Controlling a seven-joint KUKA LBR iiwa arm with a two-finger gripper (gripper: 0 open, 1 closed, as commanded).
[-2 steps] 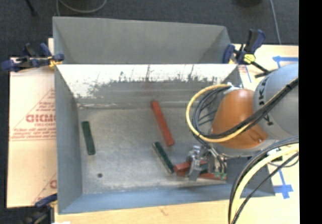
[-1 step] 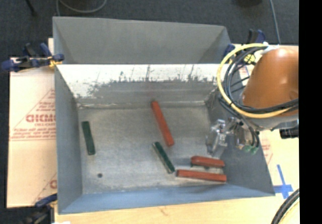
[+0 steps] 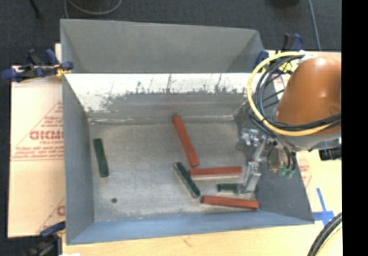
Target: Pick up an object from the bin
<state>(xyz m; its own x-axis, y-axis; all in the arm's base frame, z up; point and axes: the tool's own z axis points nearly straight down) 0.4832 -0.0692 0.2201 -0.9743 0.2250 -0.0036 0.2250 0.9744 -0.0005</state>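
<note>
My gripper (image 3: pixel 252 175) hangs low at the right side of the bin floor, under the orange-covered wrist. Its tip is beside the right end of a short red bar (image 3: pixel 215 172) that lies flat across the floor. A small dark green bar (image 3: pixel 229 187) lies just left of the tip. Another red bar (image 3: pixel 230 202) rests a little nearer the front wall. Nothing shows held in the gripper.
A long red bar (image 3: pixel 186 140) lies diagonally in the middle of the floor, and a dark green bar (image 3: pixel 187 179) slants below its lower end. A lone green bar (image 3: pixel 101 157) lies near the left wall. A tiny dark speck (image 3: pixel 113 201) sits front left.
</note>
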